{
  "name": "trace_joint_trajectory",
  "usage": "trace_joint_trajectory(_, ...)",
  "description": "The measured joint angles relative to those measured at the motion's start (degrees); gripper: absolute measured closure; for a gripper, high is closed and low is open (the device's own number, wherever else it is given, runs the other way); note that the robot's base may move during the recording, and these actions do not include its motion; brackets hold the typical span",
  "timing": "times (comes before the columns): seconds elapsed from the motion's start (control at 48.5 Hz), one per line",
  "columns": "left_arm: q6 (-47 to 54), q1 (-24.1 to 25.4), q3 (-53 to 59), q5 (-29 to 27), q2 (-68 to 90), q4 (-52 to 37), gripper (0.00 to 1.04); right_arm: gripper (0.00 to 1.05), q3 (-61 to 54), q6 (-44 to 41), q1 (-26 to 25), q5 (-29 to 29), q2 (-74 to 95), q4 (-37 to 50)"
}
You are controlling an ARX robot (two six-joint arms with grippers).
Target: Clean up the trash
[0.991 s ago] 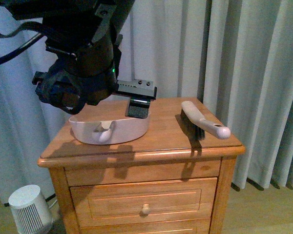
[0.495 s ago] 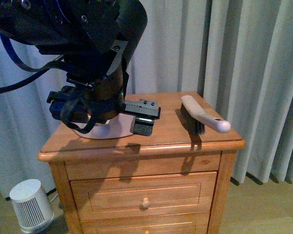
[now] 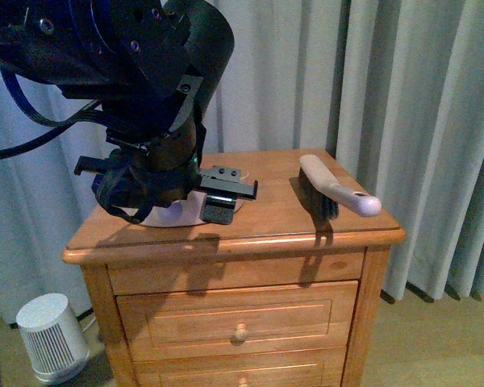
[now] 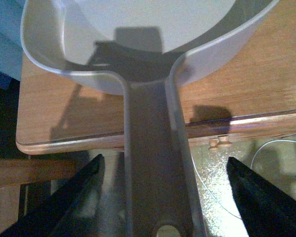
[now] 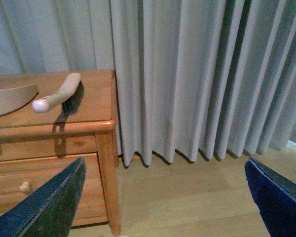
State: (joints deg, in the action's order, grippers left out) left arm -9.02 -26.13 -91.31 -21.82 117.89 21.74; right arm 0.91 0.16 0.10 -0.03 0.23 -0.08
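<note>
Two grippers spread wide, my left gripper (image 4: 164,163) straddling the dustpan handle (image 4: 155,192), fingers clear of it, dustpan (image 4: 138,29) on the wooden nightstand (image 3: 282,219), brush (image 3: 332,193) to its right, my right gripper (image 5: 164,162) facing curtains (image 5: 197,74) and floor (image 5: 187,197), trash wad out of sight.

The front view is dim with a cold blue cast; the left arm (image 3: 137,105) is a near-black mass with little detail. The brush (image 3: 335,193) throws a hard shadow over the worktop (image 3: 274,218) edge and down the stand's front, so light comes from above and behind. In the left wrist view a square shadow lies in the dustpan (image 4: 138,19) bowl, a thin glare line runs along the worktop rim, the floor below is grainy, and the left claw (image 4: 164,159) shows black, soft fingers (image 4: 259,195). The right wrist view is more even: curtain (image 5: 187,74) folds shade gently, and the right claw (image 5: 165,162) is 2 dark blurred corners
</note>
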Motion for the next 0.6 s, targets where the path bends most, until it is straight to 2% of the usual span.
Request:
trace_joint_trajectory(0.144,0.00,0.00,0.00,0.48,0.00,0.00,0.65,0.07,0.00,0.00,0.00,0.00,0.00,0.00)
trace_joint_trajectory(0.206,-0.07,0.07,0.00,0.52,0.00,0.00,0.75,0.07,0.00,0.00,0.00,0.00,0.00,0.00)
trace_joint_trajectory(0.433,-0.04,0.17,0.04,0.98,-0.02,-0.92,0.76,0.07,0.00,0.00,0.00,0.00,0.00,0.00)
trace_joint_trajectory(0.599,-0.04,0.50,2.54,2.25,-1.77,-7.28,0.76,0.07,0.00,0.00,0.00,0.00,0.00,0.00)
